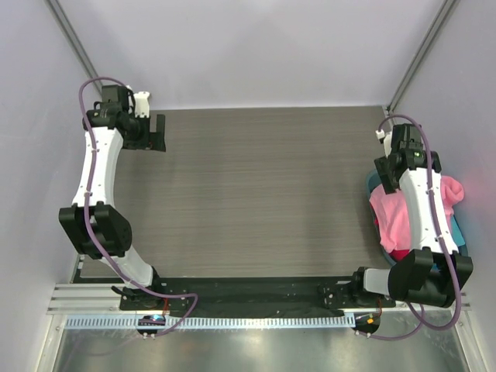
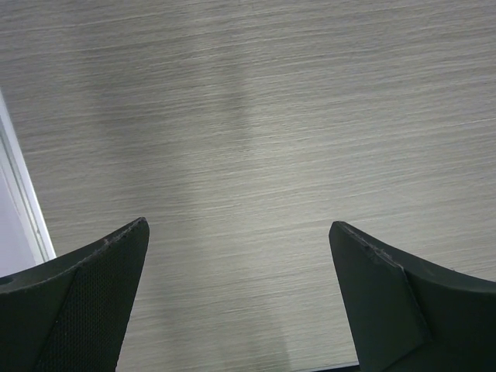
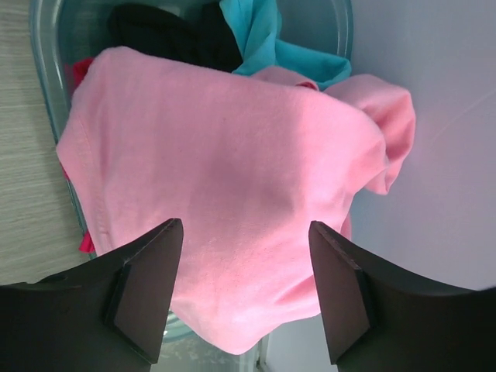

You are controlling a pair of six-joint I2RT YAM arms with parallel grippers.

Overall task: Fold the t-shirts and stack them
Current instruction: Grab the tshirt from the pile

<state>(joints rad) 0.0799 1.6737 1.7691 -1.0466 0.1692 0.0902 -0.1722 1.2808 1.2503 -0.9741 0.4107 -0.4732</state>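
A light pink t-shirt (image 1: 392,215) lies heaped on top of the pile in the light-blue tub (image 1: 370,187) at the table's right edge. In the right wrist view the light pink shirt (image 3: 232,170) covers most of the tub (image 3: 45,85). A black shirt (image 3: 170,35) and a teal shirt (image 3: 271,43) show behind it, and a bit of hot pink shirt (image 3: 79,74) shows at the left rim. My right gripper (image 3: 244,225) hangs open just above the light pink shirt (image 1: 385,178). My left gripper (image 1: 159,133) is open and empty over bare table at the far left (image 2: 239,225).
The grey wood-grain table (image 1: 256,194) lies between the arms. White walls stand close on the left, the far side and the right, and the tub sits against the right wall. A metal rail (image 1: 256,298) runs along the near edge by the arm bases.
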